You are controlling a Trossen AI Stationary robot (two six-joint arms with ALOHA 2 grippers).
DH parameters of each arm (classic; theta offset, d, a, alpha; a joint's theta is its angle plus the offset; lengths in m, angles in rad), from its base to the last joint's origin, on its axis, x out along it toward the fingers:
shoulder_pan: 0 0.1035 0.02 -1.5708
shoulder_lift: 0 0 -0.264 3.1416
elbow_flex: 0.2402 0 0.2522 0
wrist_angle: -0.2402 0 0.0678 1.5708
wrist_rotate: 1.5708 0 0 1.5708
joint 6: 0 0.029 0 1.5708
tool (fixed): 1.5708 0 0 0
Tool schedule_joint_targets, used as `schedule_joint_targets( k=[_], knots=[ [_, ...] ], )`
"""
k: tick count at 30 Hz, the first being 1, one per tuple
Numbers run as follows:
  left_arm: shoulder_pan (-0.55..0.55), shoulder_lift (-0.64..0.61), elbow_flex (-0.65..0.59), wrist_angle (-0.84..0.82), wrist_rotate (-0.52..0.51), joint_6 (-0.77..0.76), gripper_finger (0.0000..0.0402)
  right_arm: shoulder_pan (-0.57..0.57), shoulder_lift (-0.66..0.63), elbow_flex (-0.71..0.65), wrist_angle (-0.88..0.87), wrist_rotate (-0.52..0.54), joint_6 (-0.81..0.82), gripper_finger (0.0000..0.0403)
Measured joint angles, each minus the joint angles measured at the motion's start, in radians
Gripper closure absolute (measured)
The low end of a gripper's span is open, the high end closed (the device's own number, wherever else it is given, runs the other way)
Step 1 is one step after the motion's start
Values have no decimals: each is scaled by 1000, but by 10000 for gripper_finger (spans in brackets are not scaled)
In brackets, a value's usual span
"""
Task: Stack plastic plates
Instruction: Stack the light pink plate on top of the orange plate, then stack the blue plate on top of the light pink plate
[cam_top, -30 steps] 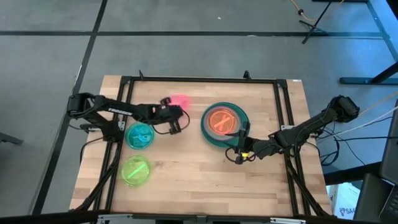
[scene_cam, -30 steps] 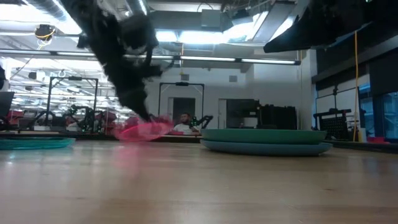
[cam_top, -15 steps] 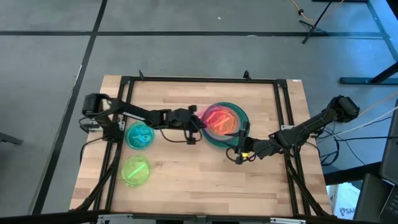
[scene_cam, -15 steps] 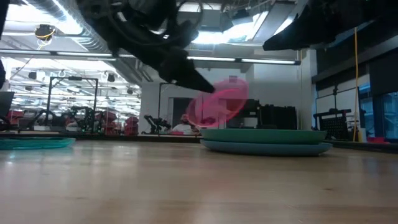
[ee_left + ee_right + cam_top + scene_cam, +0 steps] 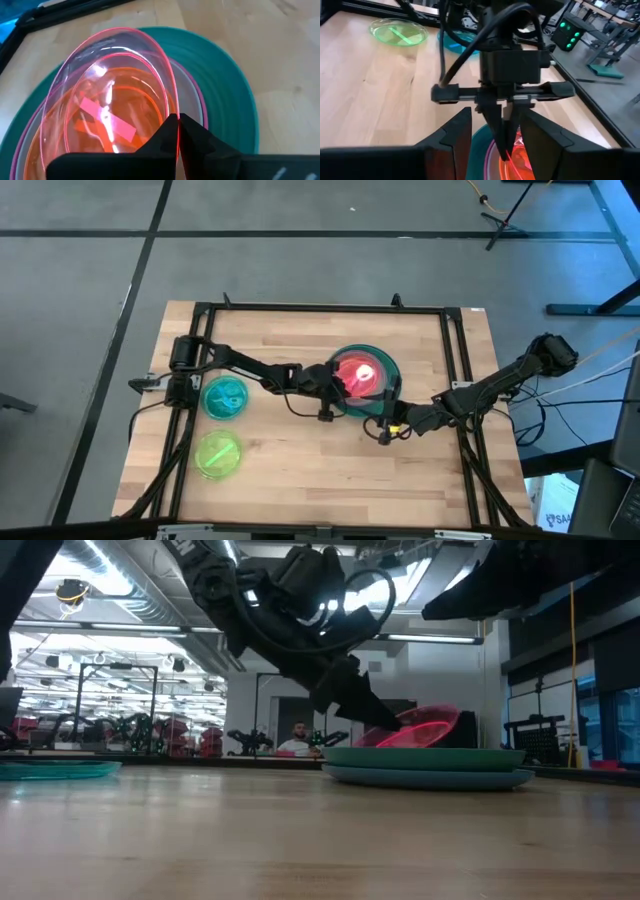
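Note:
My left gripper (image 5: 338,385) reaches from the table's left to the plate stack (image 5: 385,370) and is shut on a small translucent pink plate (image 5: 110,95). The pink plate hangs tilted over the orange plate (image 5: 125,150) that tops the stack. Under the orange one lie a grey-green, a magenta and a dark green plate (image 5: 225,95). In the low view the pink plate (image 5: 425,725) slants just above the stack (image 5: 425,768). My right gripper (image 5: 385,432) waits open at the stack's near side. My left gripper pinches the pink plate's rim (image 5: 169,107) between its two fingers (image 5: 165,137), on the side toward the table's left. The fingers slant down from the left. The plate is tilted, its far-from-gripper edge (image 5: 455,712) higher; whether its low edge touches the stack I cannot tell.
A teal plate (image 5: 225,397) and a lime plate (image 5: 218,454) lie flat on the left half of the table. A black frame (image 5: 300,308) runs round the wooden top. Bare wood lies along the near edge. A person (image 5: 297,740) sits in the room beyond.
My left gripper has carried the pink plate from left of the table's middle toward the right, up over the stack, then down close above the orange plate. The plate has stayed tilted in the hold. The right arm has kept still.

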Motion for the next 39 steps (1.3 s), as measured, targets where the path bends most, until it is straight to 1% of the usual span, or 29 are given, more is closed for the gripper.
schedule_joint_targets(
  k=[2, 4, 9, 12, 15, 20, 24, 28, 32, 35, 39],
  knots=[
    [0, 0, 0, -4, -1, 5, 391, 0, 0, 0, -1, -5, 0, 247],
    [2, 0, 0, -13, -12, 4, 378, 0, 0, 0, -1, -5, -3, 247],
    [1, -4, 0, -49, -53, 4, 326, 0, 0, 0, -3, -5, -5, 247],
    [0, -27, 0, -100, -52, 4, 298, 0, 0, 0, -4, -5, -5, 247],
    [-2, -74, 1, -151, -51, -1, 282, 0, 0, 0, -6, -5, -5, 247],
    [-8, -149, 1, -252, -59, -15, 278, 0, 0, 0, -10, -5, -1, 247],
    [-28, -212, 1, -358, -134, -21, 280, 0, 0, 0, -12, -5, -1, 247],
    [-66, -277, 1, -494, -190, -73, 280, 0, 0, 0, -15, -5, 0, 247],
    [-124, -347, 0, -651, -228, -164, 281, 0, 0, 0, -18, -5, 1, 247],
    [-180, -392, 0, -762, -236, -257, 281, 0, 0, 0, -19, -5, 2, 247],
    [-263, -432, 0, -959, -252, -439, 281, 0, 0, 0, -20, -5, 2, 247]
  ],
)
